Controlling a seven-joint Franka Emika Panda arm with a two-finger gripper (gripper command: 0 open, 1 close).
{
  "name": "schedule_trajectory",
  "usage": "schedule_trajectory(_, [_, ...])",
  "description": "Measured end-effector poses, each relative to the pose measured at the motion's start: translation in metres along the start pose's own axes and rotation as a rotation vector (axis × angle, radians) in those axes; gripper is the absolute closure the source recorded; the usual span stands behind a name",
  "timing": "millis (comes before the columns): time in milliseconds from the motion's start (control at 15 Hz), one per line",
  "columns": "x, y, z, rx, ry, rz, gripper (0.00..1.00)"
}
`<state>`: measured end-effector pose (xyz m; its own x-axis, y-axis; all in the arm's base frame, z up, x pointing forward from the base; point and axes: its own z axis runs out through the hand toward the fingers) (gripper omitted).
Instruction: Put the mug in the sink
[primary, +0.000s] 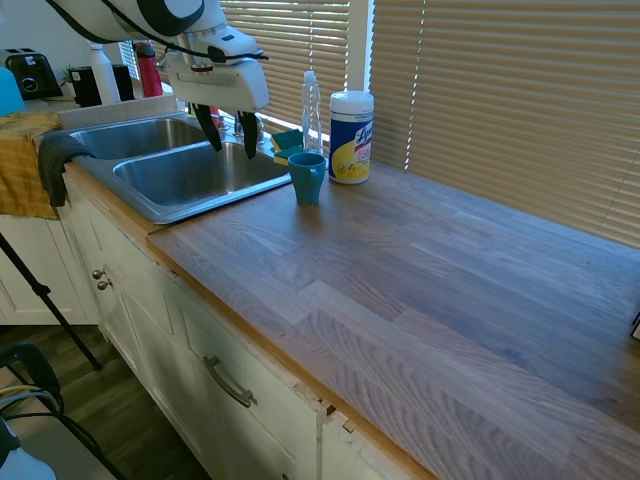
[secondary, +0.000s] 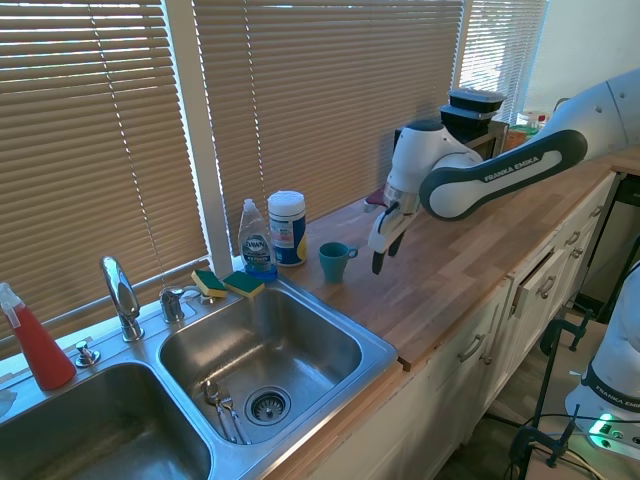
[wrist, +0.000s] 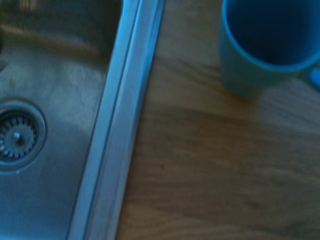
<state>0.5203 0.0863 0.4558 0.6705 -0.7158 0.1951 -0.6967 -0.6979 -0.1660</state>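
Mug (secondary: 337, 261) upright on tabletop (secondary: 450, 270), at nine o'clock of claw (secondary: 384, 250) in second exterior view. Claw parted, holding nothing. Sink (secondary: 300, 390) beyond.

Brushed steel sink (secondary: 330, 310); matt wood-grain countertop (primary: 420, 290); smooth teal mug (primary: 306, 177)

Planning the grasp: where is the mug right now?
The mug stands upright on the wooden counter, beside the sink rim, just in front of the wipes canister.
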Motion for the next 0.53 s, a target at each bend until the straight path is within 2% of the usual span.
schedule_trajectory(267, [0.041, -0.044, 0.018, 0.022, 0.054, 0.06, 0.0])
schedule_trajectory(533, [0.063, -0.08, 0.044, 0.019, 0.049, 0.108, 0.0])
